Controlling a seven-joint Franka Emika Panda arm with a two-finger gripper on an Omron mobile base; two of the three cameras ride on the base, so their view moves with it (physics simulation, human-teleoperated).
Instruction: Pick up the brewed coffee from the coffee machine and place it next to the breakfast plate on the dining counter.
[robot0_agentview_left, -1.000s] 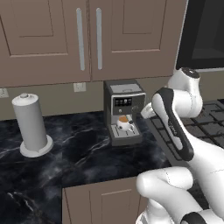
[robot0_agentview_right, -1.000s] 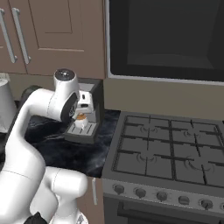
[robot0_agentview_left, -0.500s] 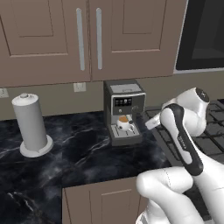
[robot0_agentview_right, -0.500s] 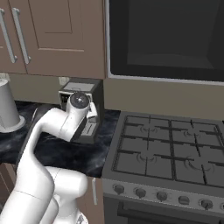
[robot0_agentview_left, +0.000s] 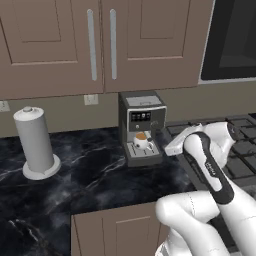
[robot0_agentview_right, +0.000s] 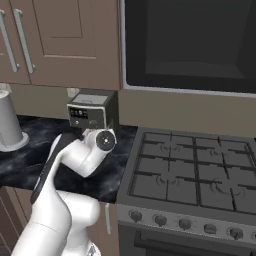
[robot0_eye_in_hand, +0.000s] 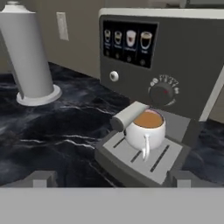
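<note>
cup (robot0_eye_in_hand: 146, 131): full, on machine (robot0_eye_in_hand: 175, 65) drip tray, under the spout, handle turned toward the hand | gripper (robot0_agentview_left: 170, 148): just right of the tray, short of cup, jaw state cannot tell | risk: spout or handle snagging a finger, tipping coffee | towel roll (robot0_agentview_left: 35, 142): well left on counter (robot0_agentview_left: 90, 175)

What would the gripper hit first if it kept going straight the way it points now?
Probably the brewed coffee on the coffee machine drip tray: it sits between the gripper's fingertips' line. Depth is uncertain.
</note>
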